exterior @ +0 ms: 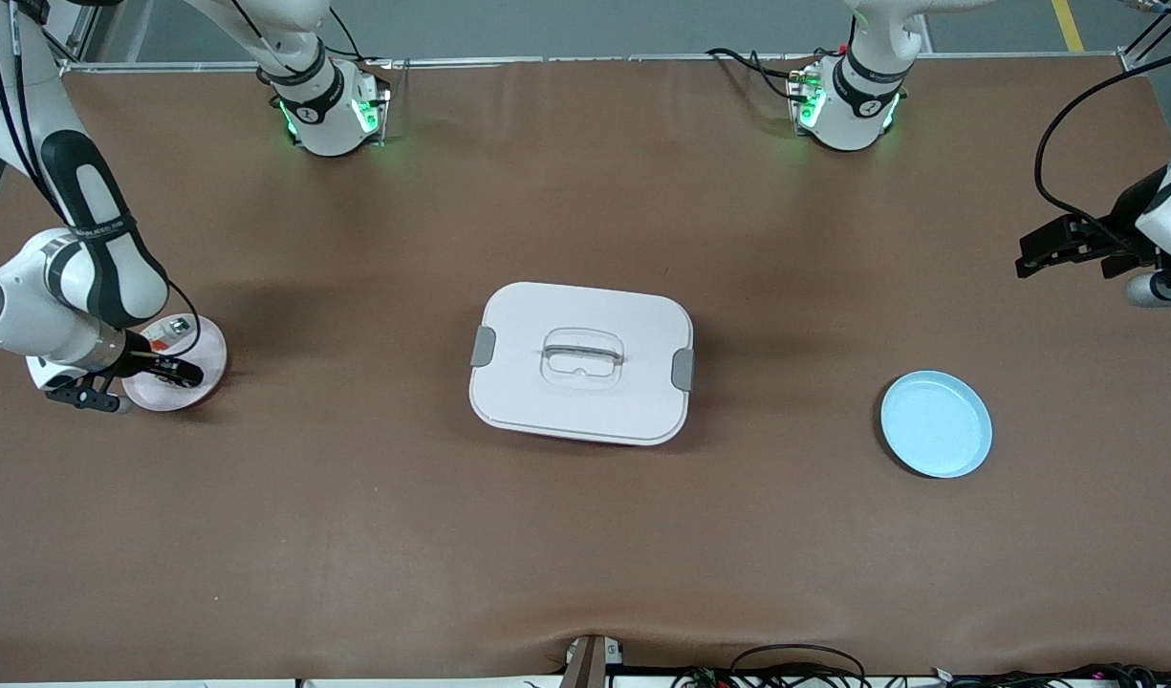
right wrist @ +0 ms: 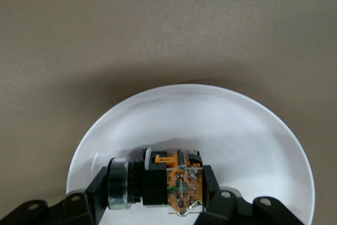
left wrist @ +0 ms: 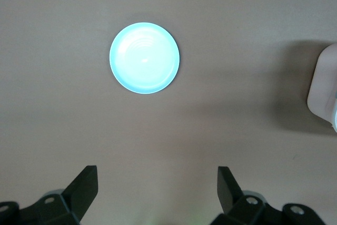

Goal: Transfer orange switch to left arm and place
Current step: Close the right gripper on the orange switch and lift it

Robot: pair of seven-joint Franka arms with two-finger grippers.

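The orange switch (right wrist: 156, 182), a black cylinder with a silver ring and an orange-brown terminal end, lies in the pink plate (right wrist: 210, 114) at the right arm's end of the table. My right gripper (right wrist: 154, 188) is down in that plate (exterior: 212, 355) and is shut on the switch, one finger at each end. In the front view the right gripper (exterior: 176, 372) hides part of the switch. The white box (exterior: 581, 363) sits at the table's middle. My left gripper (exterior: 1030, 260) waits open and empty in the air at the left arm's end; the left wrist view (left wrist: 158, 193) shows only table between its fingers.
A blue plate (exterior: 936, 423) lies between the box and the left arm's end, and shows in the left wrist view (left wrist: 144, 57) with a corner of the box (left wrist: 322, 88).
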